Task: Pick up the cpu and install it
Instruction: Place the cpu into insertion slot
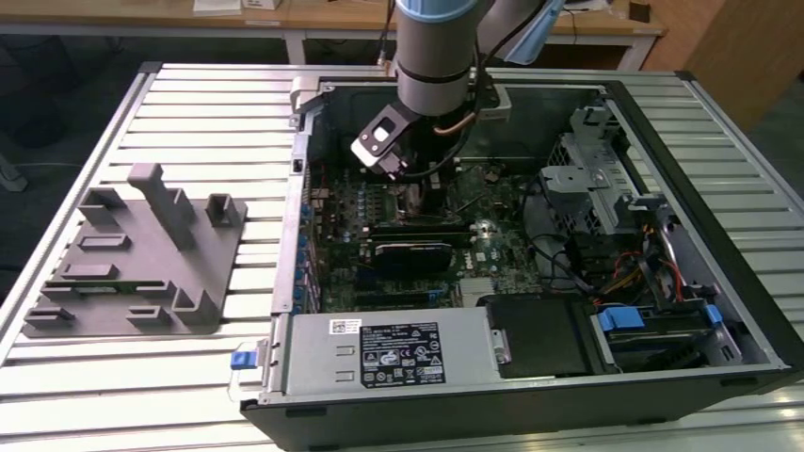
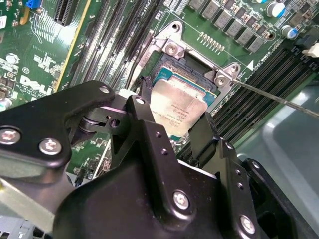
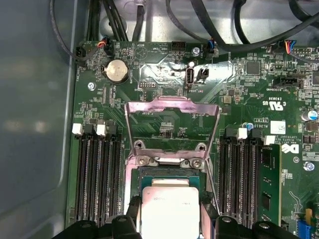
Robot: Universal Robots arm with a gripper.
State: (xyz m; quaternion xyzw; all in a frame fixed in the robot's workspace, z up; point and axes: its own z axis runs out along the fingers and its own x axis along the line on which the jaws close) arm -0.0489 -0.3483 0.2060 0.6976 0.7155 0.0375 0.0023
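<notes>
The hand (image 2: pixel 173 115) grips the small silvery square cpu (image 2: pixel 180 103) just above the black-framed socket (image 2: pixel 178 63) beneath it: picked up, apparently not yet seated.

fixture (image 1: pixel 132 259): on the counter (image 1: pixel 188 113), near its edge at the exterior view's left.
computer case (image 1: pixel 710 160): on the counter beside the fixture, toward the exterior view's right.
motherboard (image 3: pixel 239 74): inside the computer case.
socket (image 3: pixel 169 172): on the motherboard, memory slots (image 3: pixel 94 174) on both sides.
cpu (image 2: pixel 180 107): at the socket, gripped between the fingers (image 2: pixel 204 134).
hand (image 2: pixel 172 117): inside the computer case, over the socket.
</notes>
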